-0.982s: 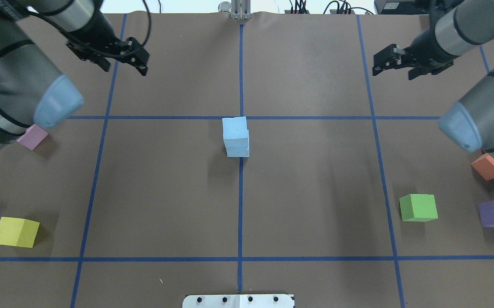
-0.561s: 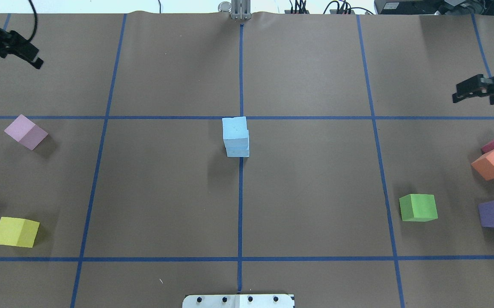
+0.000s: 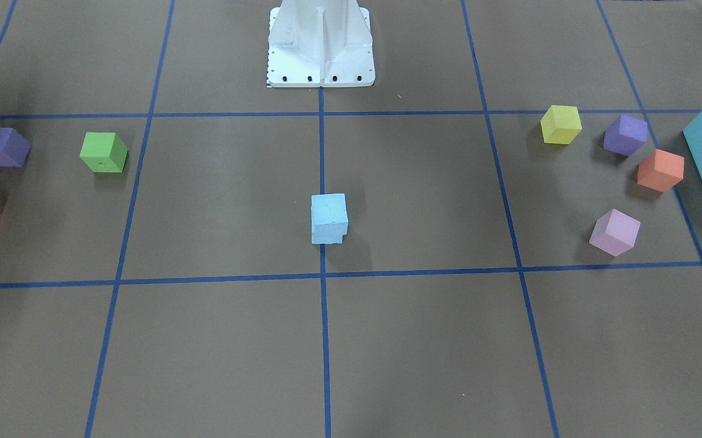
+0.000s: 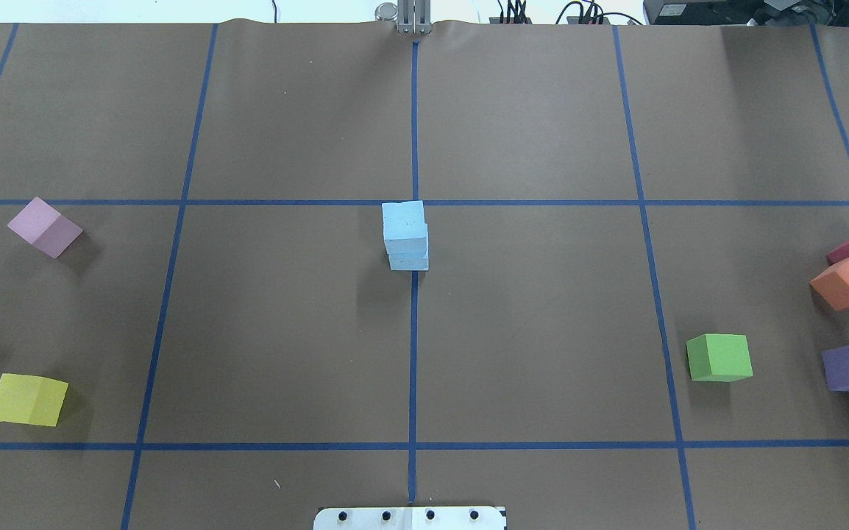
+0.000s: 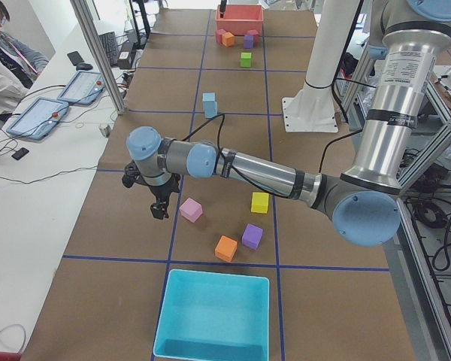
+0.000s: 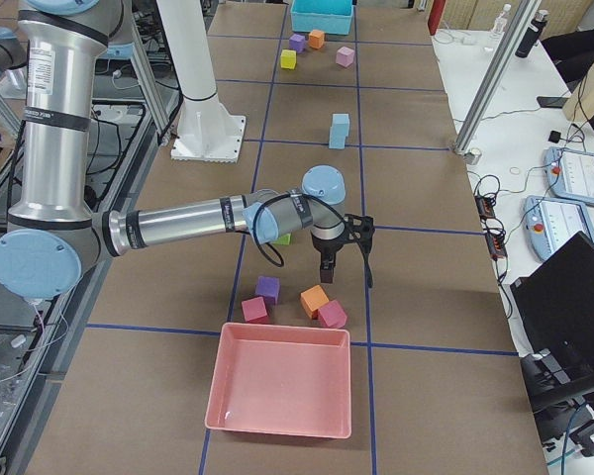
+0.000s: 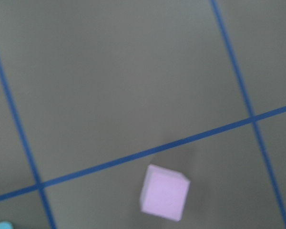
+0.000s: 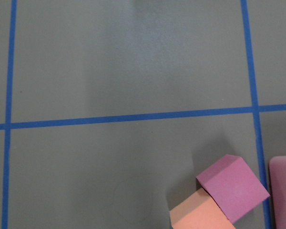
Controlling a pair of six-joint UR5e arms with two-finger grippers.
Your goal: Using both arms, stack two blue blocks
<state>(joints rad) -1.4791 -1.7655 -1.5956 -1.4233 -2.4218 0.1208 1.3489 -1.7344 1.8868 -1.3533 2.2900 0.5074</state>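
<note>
Already stacked, the upper one slightly offset, the blue blocks (image 4: 405,234) sit on the bench (image 4: 542,331), well apart from the left pincer (image 5: 159,210), which hangs near a lilac cube (image 5: 191,210), and from the right pincer (image 6: 327,271), near an orange cube (image 6: 315,300). Released or clenched, I cannot tell for either.

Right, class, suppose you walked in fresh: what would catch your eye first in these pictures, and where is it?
The stack of two blue blocks stands alone on the centre line of the table, the upper block sitting slightly askew. The left arm and right arm each stretch out over opposite ends, where coloured cubes lie scattered near a turquoise bin and a pink bin.
</note>
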